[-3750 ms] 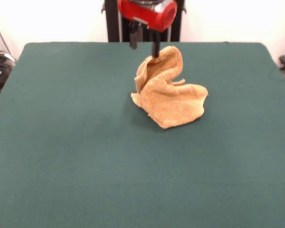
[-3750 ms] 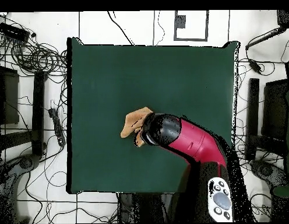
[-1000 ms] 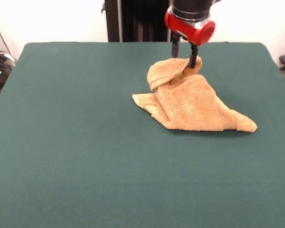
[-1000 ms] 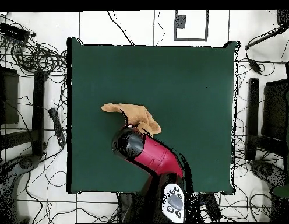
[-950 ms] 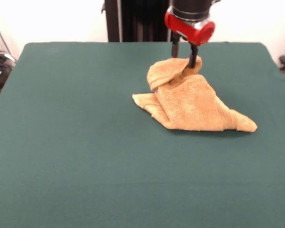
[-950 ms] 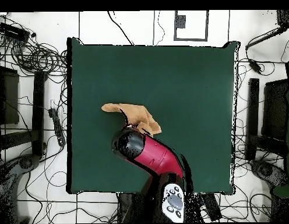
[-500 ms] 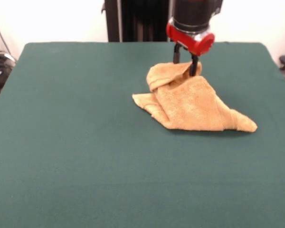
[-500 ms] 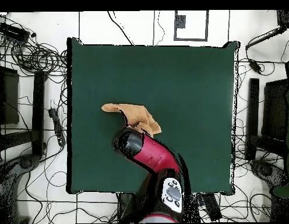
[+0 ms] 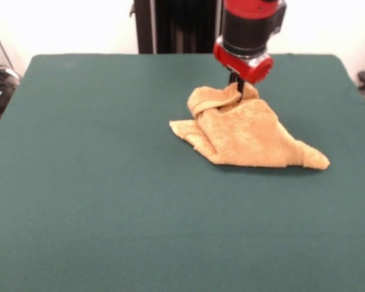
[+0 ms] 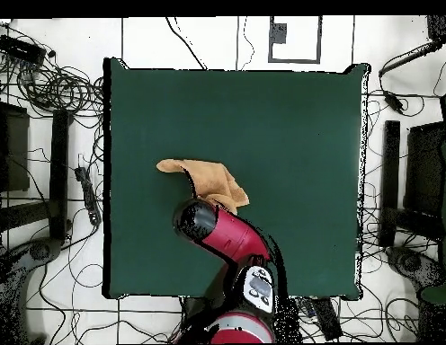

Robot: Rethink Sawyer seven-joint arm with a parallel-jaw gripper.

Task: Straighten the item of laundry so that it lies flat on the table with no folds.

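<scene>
1. Pressing into the raised fold at the towel's (image 9: 246, 135) far edge, the tool (image 9: 238, 90) shows only dark tips; it is clenched.
2. Below it the towel lies crumpled (one corner trailing sideways) on the green counter (image 9: 97, 182).

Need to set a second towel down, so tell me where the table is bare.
In the front view, the table is bare left of the towel and across the whole near strip. A narrower patch lies between the towel and the right edge. It is crowded only at the towel's far end, where the gripper sits.
</scene>
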